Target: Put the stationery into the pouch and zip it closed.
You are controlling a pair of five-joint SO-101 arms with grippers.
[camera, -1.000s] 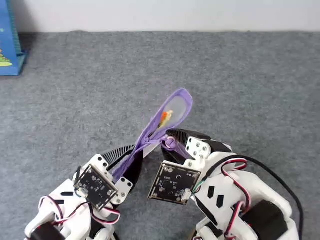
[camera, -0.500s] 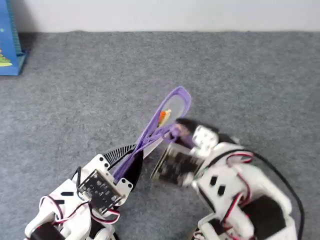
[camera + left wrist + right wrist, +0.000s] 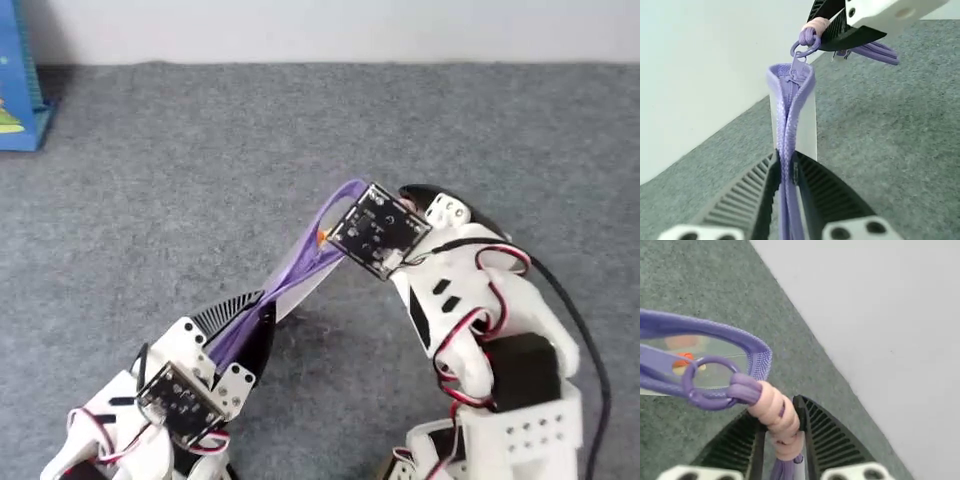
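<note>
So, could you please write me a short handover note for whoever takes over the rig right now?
Left gripper: shut on one end of the pouch.
Right gripper: shut on the zip pull at the other end.
Pouch held between them, above the table.
Done: orange item inside; zip looks closed up to the slider.
Left: confirm it is fully zipped, then release.

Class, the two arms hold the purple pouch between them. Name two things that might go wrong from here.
The right gripper holds only the pink pull cord, which may slip out under tension. The left gripper pinches just one end of the pouch; a harder pull might drag the fabric free.
</note>
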